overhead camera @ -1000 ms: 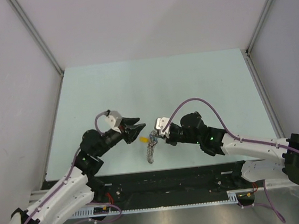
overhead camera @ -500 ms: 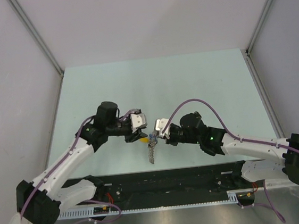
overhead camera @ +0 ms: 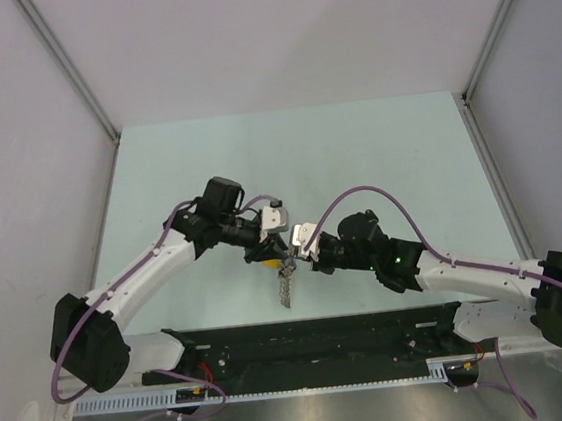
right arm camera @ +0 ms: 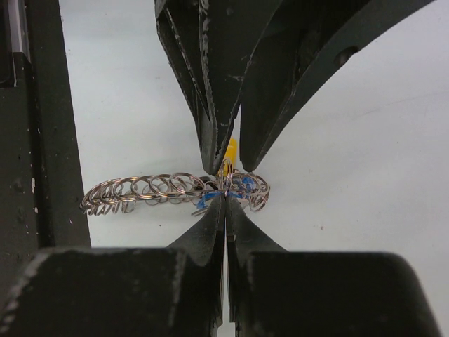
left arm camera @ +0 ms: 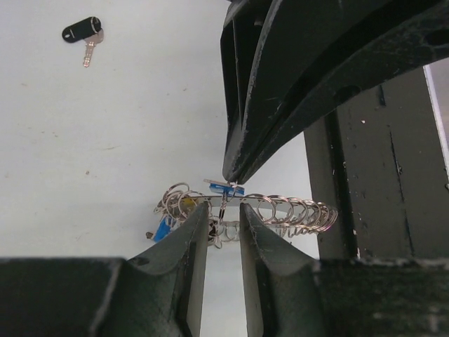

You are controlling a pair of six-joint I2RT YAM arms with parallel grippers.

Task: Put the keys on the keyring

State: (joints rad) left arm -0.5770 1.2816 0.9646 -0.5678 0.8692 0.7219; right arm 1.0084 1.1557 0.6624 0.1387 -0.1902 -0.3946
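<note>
Table (overhead camera: 355, 152), pale green, fills the middle of the overhead view, and both arms reach over its near half to meet at the centre. Left arm (overhead camera: 156, 264) comes in from the left and right arm (overhead camera: 469, 276) from the right, their tips almost touching. Right gripper (right arm camera: 224, 202) has its jaws closed on the keyring (right arm camera: 151, 189), a string of linked silver wire rings, pinching it near one end. From that pinch the keyring runs toward the near edge of the table. Seen from above, its long axis lies front to back, with the free end nearest the arm bases. Left gripper (left arm camera: 224, 209) faces the right one tip to tip. Its jaws stand narrowly apart, with pale table showing in the gap and a thin ring wire at their tips. A blue key (left arm camera: 163, 226) and a yellow key (right arm camera: 229, 150) cluster at the held end of the keyring. A black key (left arm camera: 82, 31) lies alone on the table, well apart from the keyring, its blade pointing down in the left wrist view.
</note>
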